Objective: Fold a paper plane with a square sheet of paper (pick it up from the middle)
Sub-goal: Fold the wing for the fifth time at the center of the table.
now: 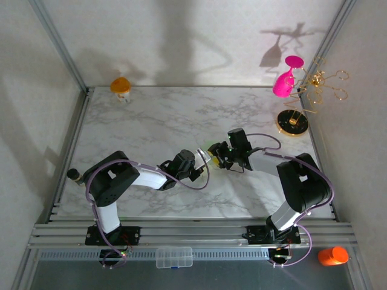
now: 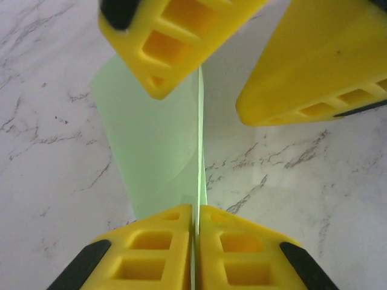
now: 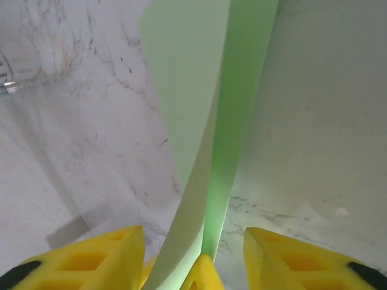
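At the back left corner of the marble table [image 1: 151, 121] sits a small orange object [image 1: 121, 86], well away from everything else. On the front rail, a clear plastic box [image 1: 174, 257] lies between the two arm bases. The left arm reaches in towards the middle of the table, where the left gripper [image 2: 195, 211] has its yellow fingers [image 2: 151, 248] pressed together on the near edge of the sheet of paper [image 2: 157, 145], so that edge is pinched between them. The pale green sheet is held up off the marble at the middle of the table, between the two grippers, and is bent so that two layers show, one paler and one brighter green. The right gripper [image 3: 193, 232] faces the left one just across the paper, with its fingers [image 3: 91, 263] standing well apart on either side of the sheet and not closed on it. Farther right, near the back corner, a pink glass [image 1: 284, 81] hangs from a gold stand [image 1: 320, 81] that has a round base [image 1: 292, 122]. An orange object [image 1: 332, 256] lies off the table at the near right.
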